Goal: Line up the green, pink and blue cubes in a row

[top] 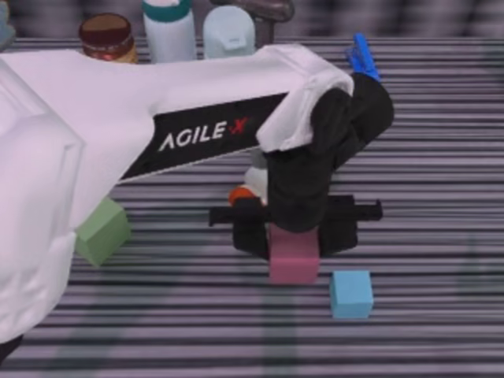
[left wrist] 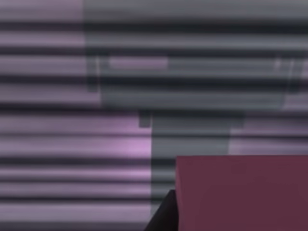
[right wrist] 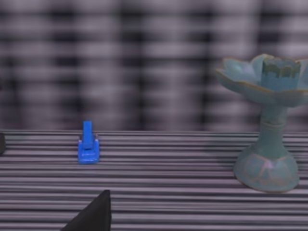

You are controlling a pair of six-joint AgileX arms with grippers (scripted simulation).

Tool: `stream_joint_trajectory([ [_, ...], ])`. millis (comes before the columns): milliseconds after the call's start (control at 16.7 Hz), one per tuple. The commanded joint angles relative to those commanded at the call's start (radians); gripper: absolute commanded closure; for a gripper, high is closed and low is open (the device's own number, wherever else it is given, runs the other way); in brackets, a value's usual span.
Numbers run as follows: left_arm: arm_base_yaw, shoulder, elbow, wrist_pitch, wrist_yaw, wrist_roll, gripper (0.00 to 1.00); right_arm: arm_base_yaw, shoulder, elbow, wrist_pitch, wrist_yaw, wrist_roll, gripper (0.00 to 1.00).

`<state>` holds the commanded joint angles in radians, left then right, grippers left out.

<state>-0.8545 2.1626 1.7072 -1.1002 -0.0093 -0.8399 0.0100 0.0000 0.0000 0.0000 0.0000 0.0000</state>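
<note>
Your left arm reaches across the striped desk [top: 441,197] from the top view's left, and its left gripper [top: 293,236] sits directly over the pink cube [top: 294,256] near the middle of the desk. The black gripper body covers the far part of the cube, so you cannot tell from above how wide the fingers stand or whether they are pressing on it. In the left wrist view the pink cube [left wrist: 240,192] fills the near corner, with a dark finger [left wrist: 166,214] just beside its edge; contact there is not clear either.

The blue cube [top: 351,294] lies just beside the pink one, toward the desk's right and a little nearer the front edge, apart from it. The green cube [top: 102,231] rests well off to the left, partly tucked under the white arm.

Along the back edge you see a brown-lidded jar [top: 107,37], a white bottle with a teal cap [top: 168,28] and a pale container [top: 229,31]. A darker blue clip [top: 363,57] lies behind the arm's wrist. An orange object [top: 241,194] peeks out beside the gripper.

The right wrist view looks at the blue clip [right wrist: 88,144] and a teal pedestal dish [right wrist: 269,120]; the right gripper's state is not visible.
</note>
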Motion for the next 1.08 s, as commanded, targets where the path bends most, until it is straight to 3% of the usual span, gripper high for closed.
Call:
stream_joint_trajectory([
  [300, -0.005, 0.046, -0.115, 0.162, 0.001, -0.004, 1.00, 0.000, 0.000, 0.000, 0.000, 0.000, 0.000, 0.00],
  [540, -0.006, 0.049, -0.124, 0.173, 0.001, -0.004, 1.00, 0.000, 0.000, 0.000, 0.000, 0.000, 0.000, 0.00],
  [1080, -0.006, 0.049, -0.124, 0.173, 0.001, -0.004, 0.32, 0.000, 0.000, 0.000, 0.000, 0.000, 0.000, 0.00],
])
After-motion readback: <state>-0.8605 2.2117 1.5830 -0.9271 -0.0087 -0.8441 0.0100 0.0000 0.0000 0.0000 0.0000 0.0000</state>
